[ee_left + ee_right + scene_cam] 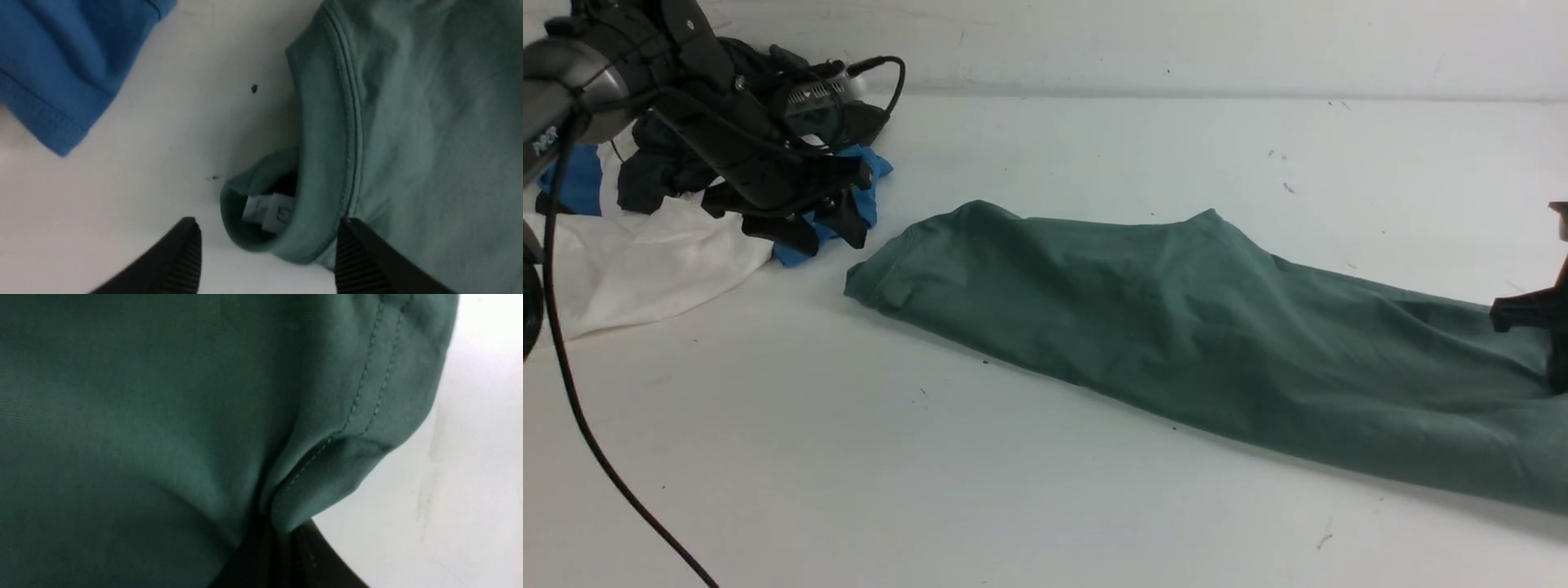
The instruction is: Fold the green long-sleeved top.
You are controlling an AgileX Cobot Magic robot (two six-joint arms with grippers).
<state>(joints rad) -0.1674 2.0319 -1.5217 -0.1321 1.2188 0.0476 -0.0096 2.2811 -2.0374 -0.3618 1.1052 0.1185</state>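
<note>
A heap of other clothes lies to the left of and behind the left pincer [268,220]: a dark garment [658,175], a blue garment [61,61] and a white garment [645,261], all on the white surface [1045,490]. One corner of the blue garment comes near this pincer, but a strip of bare surface separates it from the green long-sleeved top [1176,327]. A black cable [568,384] hangs down from the left arm [727,147] and crosses the near left part of the surface.

The top lies on the surface as one long band that reaches from under the left pincer across to the right pincer [282,551]. Its collar end is directly below the left pincer, and the white neck label [269,210] shows inside the collar, in the gap between the two fingers.

The left arm comes from the upper left and slopes down toward the collar. Its pincer is released, with the fingers wide apart and nothing gripped between them. The right pincer is clenched, grasping the stitched hem of the top, and the cloth bunches where it goes into the jaws.

The left arm covers part of the heap. In the front view the picture edge cuts off the right arm almost completely, as well as the end of the top beside it. The print on the label is too blurred to read.
</note>
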